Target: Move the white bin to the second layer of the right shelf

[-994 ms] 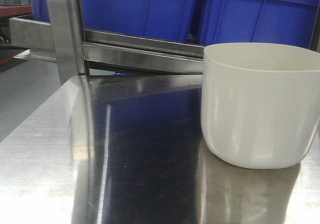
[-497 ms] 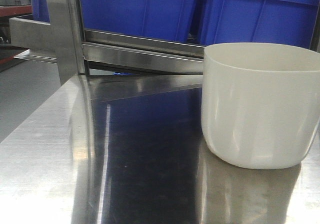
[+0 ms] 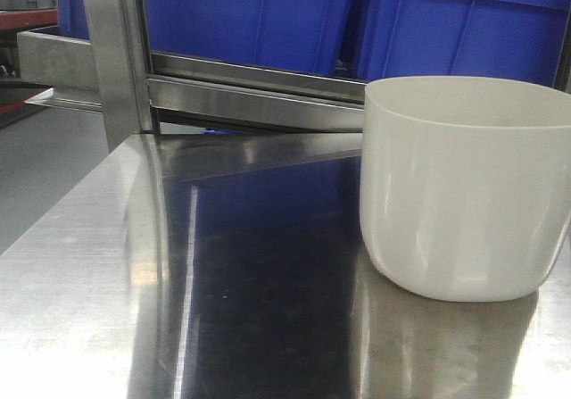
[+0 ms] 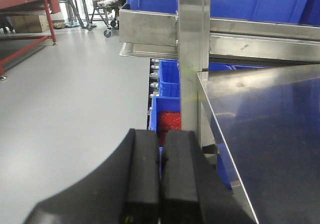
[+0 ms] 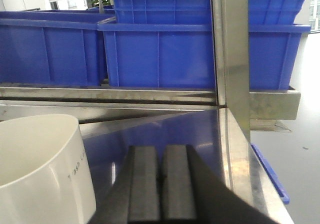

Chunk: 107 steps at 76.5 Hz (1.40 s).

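Observation:
The white bin [image 3: 464,185] is a round cream-white tub standing upright on the shiny steel table [image 3: 223,292], at the right of the front view. It also shows in the right wrist view [image 5: 40,169], at the lower left. My right gripper [image 5: 161,156] is shut and empty, over the table just right of the bin and apart from it. My left gripper [image 4: 161,141] is shut and empty, off the table's left edge, over the floor. A sloped steel shelf rail [image 3: 259,95] runs behind the table; its rollers show in the left wrist view.
Blue plastic crates [image 3: 357,20] sit on the shelf behind the bin, also in the right wrist view [image 5: 160,53]. A steel upright post [image 3: 116,51] stands at the table's back left corner. More blue crates [image 4: 167,83] sit on lower levels. A red-framed table [image 4: 30,13] stands far left.

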Each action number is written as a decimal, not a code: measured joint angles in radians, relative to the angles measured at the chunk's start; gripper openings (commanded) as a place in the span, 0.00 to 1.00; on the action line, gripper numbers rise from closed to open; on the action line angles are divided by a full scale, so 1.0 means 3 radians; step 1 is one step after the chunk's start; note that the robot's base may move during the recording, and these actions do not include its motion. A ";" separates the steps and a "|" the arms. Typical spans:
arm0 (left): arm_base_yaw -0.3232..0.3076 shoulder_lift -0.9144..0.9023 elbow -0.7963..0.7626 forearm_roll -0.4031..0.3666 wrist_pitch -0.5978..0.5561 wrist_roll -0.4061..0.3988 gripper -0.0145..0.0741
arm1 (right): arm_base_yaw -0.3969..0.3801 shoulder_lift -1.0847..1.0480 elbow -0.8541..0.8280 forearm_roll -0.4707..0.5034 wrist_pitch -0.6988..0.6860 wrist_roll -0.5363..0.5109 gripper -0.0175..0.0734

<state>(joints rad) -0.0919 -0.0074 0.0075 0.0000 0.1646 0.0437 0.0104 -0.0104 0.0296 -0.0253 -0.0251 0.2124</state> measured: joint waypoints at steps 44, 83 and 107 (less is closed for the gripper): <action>0.0000 0.0000 0.0000 0.0000 0.0000 0.0000 0.26 | 0.0155 0.2251 -0.2325 0.0000 0.1473 0.0261 0.25; 0.0000 0.0000 0.0000 0.0000 0.0000 0.0000 0.26 | 0.0824 0.4135 -0.3961 0.0000 0.3368 0.0223 0.80; 0.0000 0.0000 0.0000 0.0000 0.0000 0.0000 0.26 | 0.0967 0.4196 -0.3966 0.0042 0.3408 0.0216 0.82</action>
<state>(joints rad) -0.0919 -0.0074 0.0075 0.0000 0.1646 0.0437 0.3004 1.2484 -1.1601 -0.0127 0.9973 0.2771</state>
